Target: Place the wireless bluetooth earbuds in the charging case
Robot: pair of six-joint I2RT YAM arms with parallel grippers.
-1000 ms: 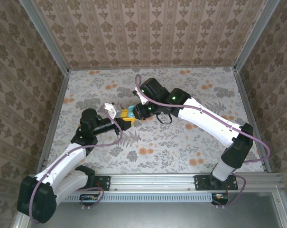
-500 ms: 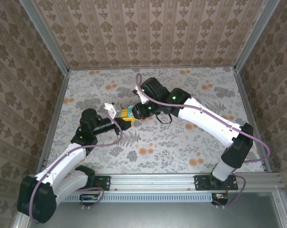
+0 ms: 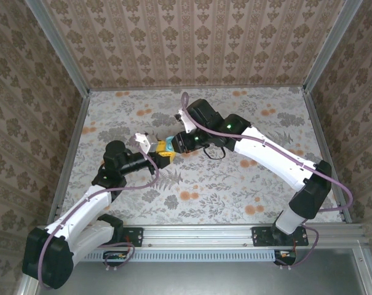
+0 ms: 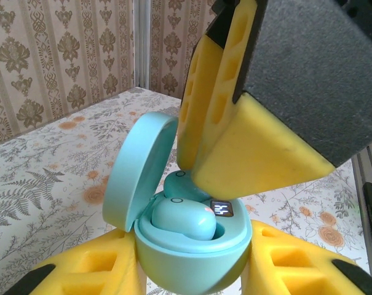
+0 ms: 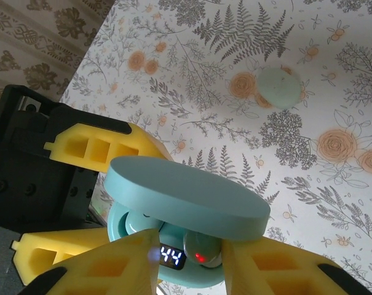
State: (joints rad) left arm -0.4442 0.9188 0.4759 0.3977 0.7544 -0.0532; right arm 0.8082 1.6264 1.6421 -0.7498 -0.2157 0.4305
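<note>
My left gripper (image 4: 192, 270) is shut on the base of the teal charging case (image 4: 192, 261), holding it above the table with its lid (image 4: 136, 169) swung open. One teal earbud (image 4: 187, 222) with a reddish light lies in the near socket. The other earbud (image 4: 179, 183) sits behind it, under a yellow finger (image 4: 253, 150) of my right gripper. From the right wrist, my right gripper (image 5: 190, 247) stands slightly open over the case (image 5: 173, 209). Its fingers flank the lit display (image 5: 172, 257) and the red-lit earbud (image 5: 202, 255), with a gap on the display side. In the top view both grippers (image 3: 163, 155) (image 3: 174, 145) meet at the case (image 3: 167, 146).
A pale green oval (image 5: 280, 87) lies on the flower-patterned table (image 5: 333, 43) beyond the case. Patterned walls and aluminium rails (image 3: 69, 147) enclose the table on three sides.
The right arm has shifted a little to the right and its fingers have parted slightly. The left arm and the case have stayed in place.
</note>
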